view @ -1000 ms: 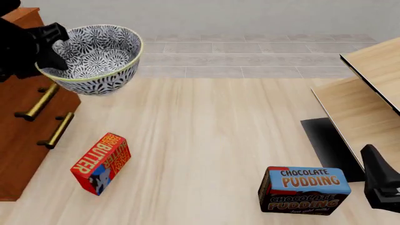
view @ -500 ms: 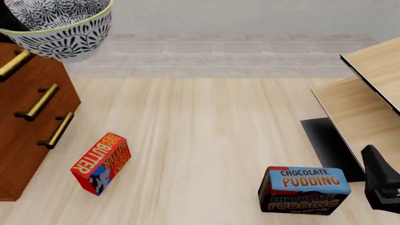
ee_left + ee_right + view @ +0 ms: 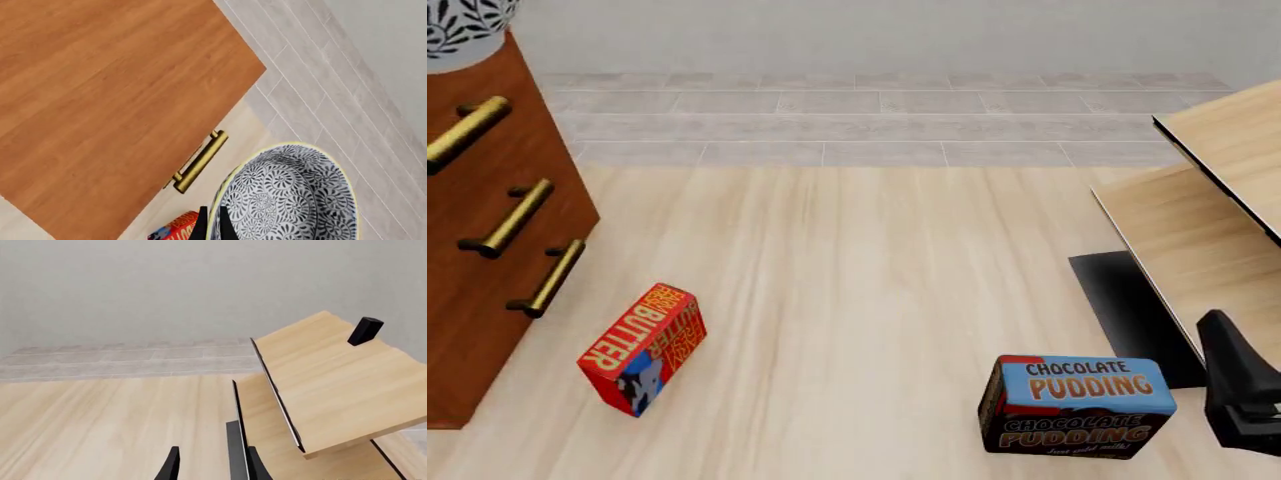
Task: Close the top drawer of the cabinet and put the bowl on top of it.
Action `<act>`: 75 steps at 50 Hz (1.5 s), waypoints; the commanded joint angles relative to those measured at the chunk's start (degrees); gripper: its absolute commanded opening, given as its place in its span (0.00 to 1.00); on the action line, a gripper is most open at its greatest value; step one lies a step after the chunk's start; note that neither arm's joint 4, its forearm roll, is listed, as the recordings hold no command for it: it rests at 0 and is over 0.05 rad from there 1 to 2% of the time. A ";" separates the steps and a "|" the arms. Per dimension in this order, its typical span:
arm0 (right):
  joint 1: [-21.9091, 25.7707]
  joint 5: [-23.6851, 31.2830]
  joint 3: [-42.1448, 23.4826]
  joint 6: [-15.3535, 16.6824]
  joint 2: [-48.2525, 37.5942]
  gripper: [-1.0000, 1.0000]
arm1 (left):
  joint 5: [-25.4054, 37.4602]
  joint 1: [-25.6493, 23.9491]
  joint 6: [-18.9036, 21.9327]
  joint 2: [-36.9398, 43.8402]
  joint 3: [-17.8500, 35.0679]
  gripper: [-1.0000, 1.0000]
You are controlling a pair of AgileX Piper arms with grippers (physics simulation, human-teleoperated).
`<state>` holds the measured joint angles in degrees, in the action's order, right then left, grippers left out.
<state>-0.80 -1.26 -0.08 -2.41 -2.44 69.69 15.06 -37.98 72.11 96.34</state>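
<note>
The left gripper (image 3: 211,231) pinches the bowl (image 3: 287,197) by its rim: one dark finger shows inside the wall and one outside, both at the edge of the left wrist view. The bowl hangs above the cabinet (image 3: 100,95), mouth up, and still largely past the cabinet's front edge, over the floor side. In the front view only a sliver of the bowl (image 3: 461,25) shows, at the cabinet's upper corner.

The likely risk is letting go too soon. Much of the bowl still overhangs the front edge, so a release here could tip it off and drop it toward the butter box (image 3: 641,347) below. A one-sided rim grip could also let the bowl swing or slip as the arm travels.

The bowl is round, so it has no long axis; its opening faces up, seemingly near level. The top drawer (image 3: 467,130) looks flush with the cabinet front, its brass handle (image 3: 199,161) lying along that edge.

The right gripper (image 3: 208,467) sits idle, well away from the cabinet, fingers apart and holding nothing.
</note>
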 commanded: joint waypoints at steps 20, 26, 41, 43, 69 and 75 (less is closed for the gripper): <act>0.20 -0.18 0.05 -0.03 -0.46 1.00 | 0.21 15.73 -3.29 3.79 7.37 0.00; 0.13 -0.38 0.03 -0.01 -0.65 1.00 | 0.21 15.35 -5.11 5.00 6.10 0.00; -0.05 -0.24 0.04 -0.05 -0.51 1.00 | 0.21 20.00 -4.93 9.05 7.93 0.00; 0.01 -0.31 0.04 -0.02 -0.58 1.00 | 0.21 19.85 -5.08 9.32 7.87 0.00; -0.13 -0.57 0.01 -0.09 -0.80 1.00 | 0.21 22.95 -3.71 9.84 5.98 0.00; -0.16 -0.48 0.00 -0.13 -0.70 1.00 | 0.21 24.07 -3.05 9.96 5.24 0.00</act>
<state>-0.89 -1.82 -0.07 -2.50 -3.25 69.90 37.87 -41.93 81.94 102.25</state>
